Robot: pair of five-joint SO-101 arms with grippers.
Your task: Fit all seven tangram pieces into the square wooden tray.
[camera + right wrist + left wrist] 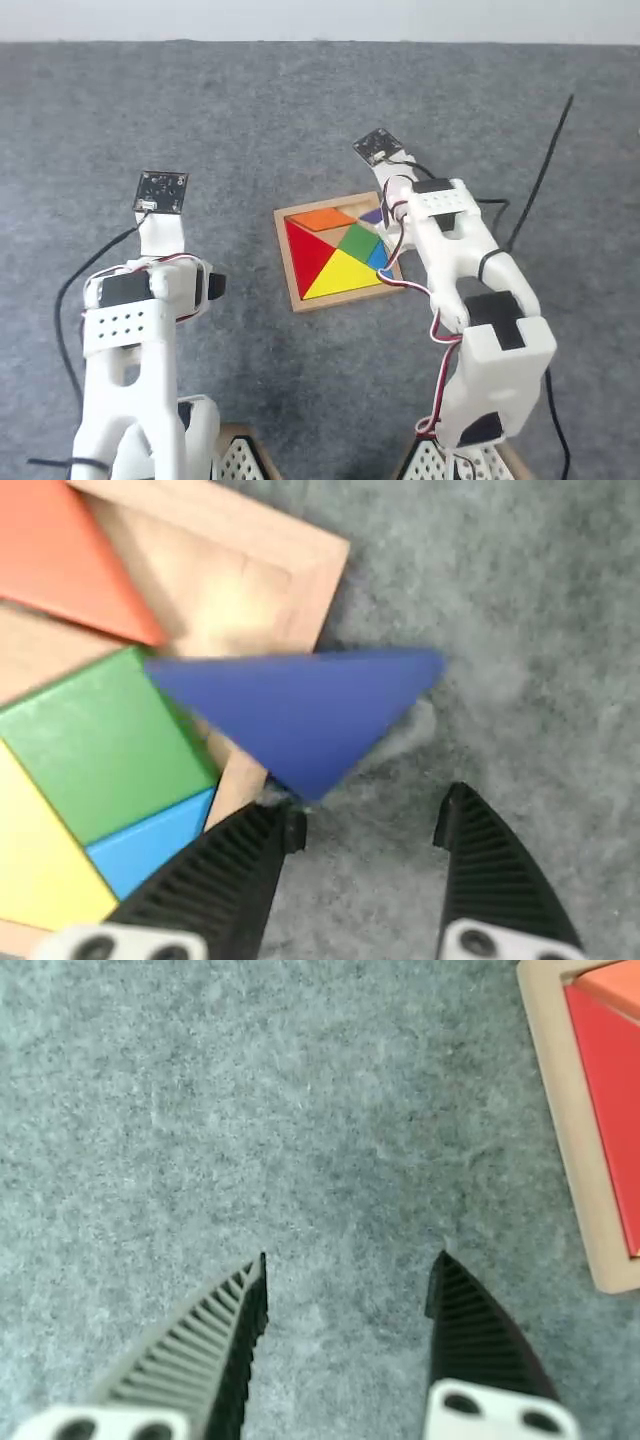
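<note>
- Hovering at 9 o'clock of the tray (286, 262), the left tool (352, 1260) gapes wide, empty.
- Across the tray's 2 o'clock corner rim lies the dark blue triangle (300, 705); probably light, stiff, slick: pinch its flat edges.
- Just beside it sits the right tool (375, 805), spread apart and holding nothing.

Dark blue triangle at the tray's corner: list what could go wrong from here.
1. The dark blue triangle lies across the rim of the tray, partly over the carpet rather than flat in the bare corner. A nudge might tip it outside.
2. The open right gripper sits close to that rim. Closing or pushing here could shift the tray or jostle the green square and the light blue piece.
</note>
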